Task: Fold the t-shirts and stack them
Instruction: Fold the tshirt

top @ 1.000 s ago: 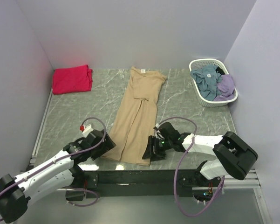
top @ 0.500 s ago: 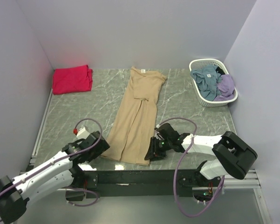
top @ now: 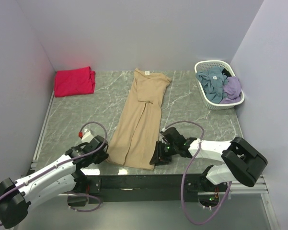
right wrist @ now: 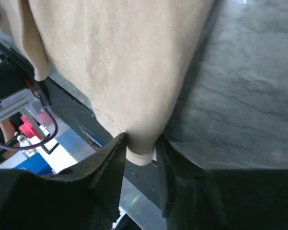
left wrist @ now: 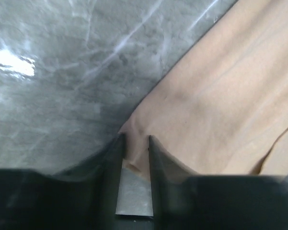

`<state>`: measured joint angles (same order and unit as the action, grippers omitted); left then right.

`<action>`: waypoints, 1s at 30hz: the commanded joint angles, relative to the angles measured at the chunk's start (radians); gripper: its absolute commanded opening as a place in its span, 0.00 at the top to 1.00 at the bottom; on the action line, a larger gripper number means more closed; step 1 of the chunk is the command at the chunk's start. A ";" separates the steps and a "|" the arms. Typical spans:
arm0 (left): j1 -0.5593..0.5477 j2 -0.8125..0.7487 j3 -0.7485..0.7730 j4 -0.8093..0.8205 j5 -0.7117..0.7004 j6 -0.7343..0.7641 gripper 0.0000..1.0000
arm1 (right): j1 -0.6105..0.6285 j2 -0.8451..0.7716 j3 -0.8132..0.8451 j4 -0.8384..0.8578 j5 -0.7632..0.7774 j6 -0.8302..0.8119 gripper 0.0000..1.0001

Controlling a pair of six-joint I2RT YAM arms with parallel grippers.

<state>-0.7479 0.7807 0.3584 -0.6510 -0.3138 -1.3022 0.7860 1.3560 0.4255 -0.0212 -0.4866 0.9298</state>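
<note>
The tan short-sleeved cloth tee [top: 140,115] is lying lengthwise on the grey marbled table [top: 72,117]. The left gripper [left wrist: 134,154] and the right gripper [right wrist: 140,149], both nearly closed, are each pinching one near hem corner.

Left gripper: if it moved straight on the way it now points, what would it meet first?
The tan t-shirt: its corner lies between the fingers of the left gripper, so it would probably just push into more cloth.

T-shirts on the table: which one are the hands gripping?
The tan t-shirt, laid out lengthwise mid-table: the left hand and right hand each pinch a near hem corner. The red t-shirt lies folded at the far left, untouched.
</note>
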 commanded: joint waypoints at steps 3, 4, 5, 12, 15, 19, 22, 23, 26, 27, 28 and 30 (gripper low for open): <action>-0.011 -0.046 -0.047 0.048 0.111 0.001 0.99 | 0.004 -0.040 -0.048 -0.091 0.095 -0.006 0.80; -0.014 -0.054 -0.053 0.059 0.139 0.004 0.99 | 0.005 -0.047 -0.051 -0.094 0.098 -0.006 0.91; -0.016 -0.057 -0.056 0.060 0.145 0.001 0.99 | 0.006 -0.054 -0.060 -0.100 0.098 -0.003 0.95; -0.082 -0.080 -0.062 0.038 0.223 -0.044 0.99 | 0.004 -0.280 -0.108 -0.262 0.157 0.033 1.00; -0.126 -0.100 -0.046 -0.004 0.229 -0.077 0.99 | 0.004 -0.420 -0.126 -0.380 0.187 0.055 1.00; -0.206 -0.101 -0.036 0.005 0.249 -0.127 0.99 | 0.004 -0.586 -0.143 -0.517 0.221 0.099 1.00; -0.296 -0.051 -0.018 -0.010 0.226 -0.169 0.99 | 0.006 -0.678 -0.159 -0.589 0.232 0.128 1.00; -0.341 -0.037 -0.010 -0.013 0.217 -0.178 0.99 | 0.006 -0.693 -0.174 -0.611 0.230 0.136 1.00; -0.413 0.037 0.036 -0.032 0.170 -0.200 0.99 | 0.006 -0.747 -0.191 -0.635 0.229 0.155 0.98; -0.425 0.058 0.065 -0.036 0.157 -0.206 0.99 | 0.006 -0.755 -0.185 -0.655 0.265 0.158 0.85; -0.436 0.093 0.077 -0.036 0.145 -0.206 0.99 | 0.004 -0.761 -0.176 -0.674 0.276 0.162 0.72; -0.459 0.124 0.112 -0.045 0.131 -0.209 0.99 | 0.006 -0.770 -0.156 -0.691 0.289 0.159 0.48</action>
<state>-1.1652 0.8516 0.3805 -0.6674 -0.1276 -1.4677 0.7876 0.6193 0.2432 -0.6289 -0.2596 1.0706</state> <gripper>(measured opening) 0.020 0.299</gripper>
